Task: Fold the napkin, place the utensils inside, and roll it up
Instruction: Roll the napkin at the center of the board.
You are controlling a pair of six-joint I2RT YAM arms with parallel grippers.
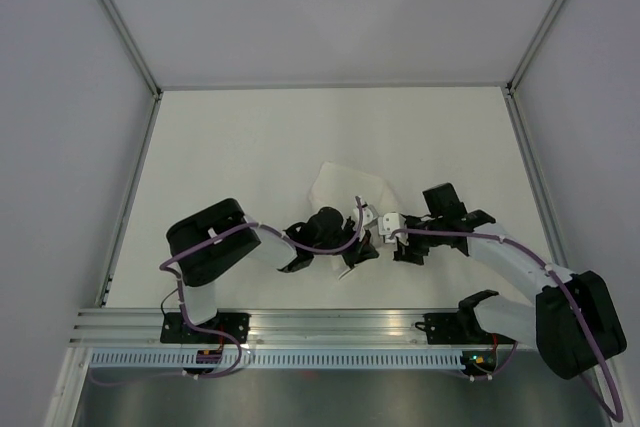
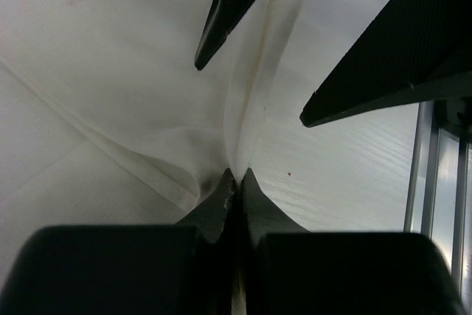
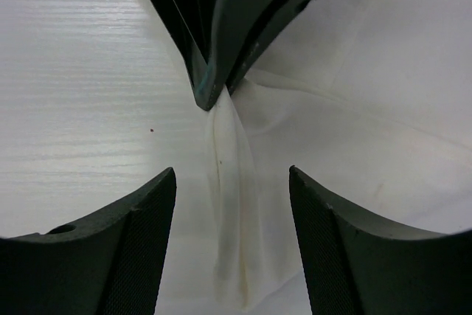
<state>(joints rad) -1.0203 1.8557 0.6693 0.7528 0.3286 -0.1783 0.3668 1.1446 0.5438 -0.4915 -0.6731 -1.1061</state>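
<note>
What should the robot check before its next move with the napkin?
1. Left gripper pinches the napkin: ok, shut on a raised fold.
2. Right gripper is open: ok, jaws apart.
3. The fold sits between the right jaws: ok.
4. Napkin lies flat: not ok, it is bunched and creased.
5. Utensils are in sight: cannot tell, none shows in any view.
</note>
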